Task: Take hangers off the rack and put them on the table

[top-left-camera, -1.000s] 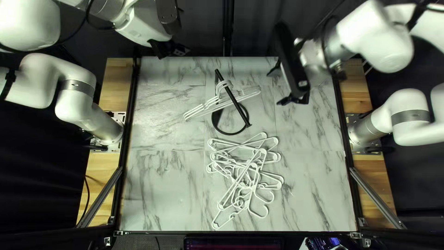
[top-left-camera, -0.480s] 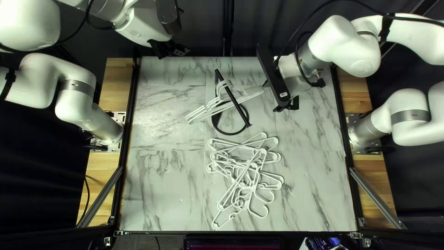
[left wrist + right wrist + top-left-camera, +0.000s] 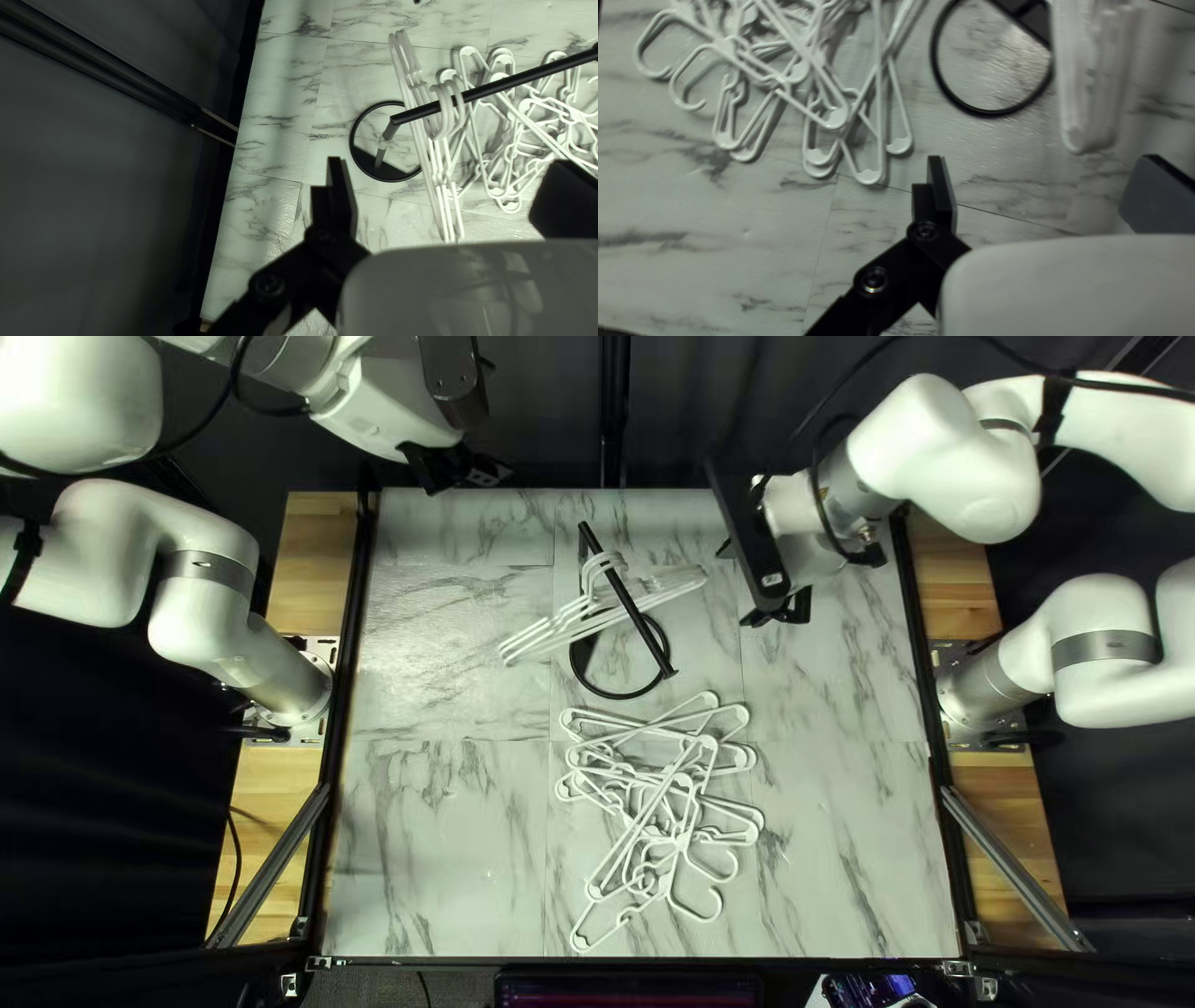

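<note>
Right pincer [image 3: 1044, 186]: fingers apart, nothing between them; with 12 at the far edge of the table [image 3: 436, 859], the hung hangers [image 3: 1092, 74] lie at its 9 o'clock
Hung hangers: hooked over the bar [image 3: 637, 616] and bunched, so one grab could take several, or a nudge set them swinging
Bar: slants 11 to 5 o'clock; pulling before the hooks [image 3: 445, 99] clear it could tip the rack [image 3: 523, 78]
Foot [image 3: 606, 696]: a slim ring, probably too light to resist that pull
Pile [image 3: 834, 118]: loose hangers on the table, at the rack's 6 o'clock; a low carry may snag them
Left pincer [image 3: 447, 186]: fingers apart, at the rack's 10 o'clock; both pincers coming in together could collide
</note>
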You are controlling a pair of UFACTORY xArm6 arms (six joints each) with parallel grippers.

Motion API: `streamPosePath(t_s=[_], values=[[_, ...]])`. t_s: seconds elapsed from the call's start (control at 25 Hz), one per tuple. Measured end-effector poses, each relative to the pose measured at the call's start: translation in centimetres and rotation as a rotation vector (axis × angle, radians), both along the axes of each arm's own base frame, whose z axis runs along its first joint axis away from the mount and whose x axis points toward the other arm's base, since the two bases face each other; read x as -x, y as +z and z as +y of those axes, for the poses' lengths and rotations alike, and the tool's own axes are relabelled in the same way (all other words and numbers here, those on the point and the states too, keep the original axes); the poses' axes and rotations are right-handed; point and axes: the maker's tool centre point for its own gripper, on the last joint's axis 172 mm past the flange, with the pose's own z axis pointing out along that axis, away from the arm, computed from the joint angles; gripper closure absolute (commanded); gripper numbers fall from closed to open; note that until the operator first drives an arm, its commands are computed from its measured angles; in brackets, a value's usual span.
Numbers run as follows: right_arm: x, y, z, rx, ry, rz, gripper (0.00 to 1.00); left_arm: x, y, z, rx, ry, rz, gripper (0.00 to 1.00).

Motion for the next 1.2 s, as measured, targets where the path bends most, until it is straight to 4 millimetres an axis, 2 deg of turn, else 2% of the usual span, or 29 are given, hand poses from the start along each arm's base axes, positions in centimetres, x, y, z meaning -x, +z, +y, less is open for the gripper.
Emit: streamPosePath(t_s=[0.12, 0.4, 0.6, 0.84, 1.2], values=[[0.0, 0.2, 0.0, 0.025, -0.039, -0.012, 0.00, 0.0, 0.0, 0.0, 0.000, 0.000, 0.000, 0.00], [-1.5, -1.0, 0.3, 0.040, -0.062, -0.053, 0.00, 0.0, 0.0, 0.0, 0.000, 0.000, 0.000, 0.00], [-2.8, -2.3, 0.1, 0.045, -0.068, -0.080, 0.00, 0.0, 0.0, 0.0, 0.000, 0.000, 0.000, 0.00], [-3.4, -4.0, -0.2, 0.040, -0.082, -0.099, 0.00, 0.0, 0.0, 0.0, 0.000, 0.000, 0.000, 0.00], [-4.6, -5.5, -0.5, 0.028, -0.083, -0.099, 0.00, 0.0, 0.0, 0.0, 0.000, 0.000, 0.000, 0.00]])
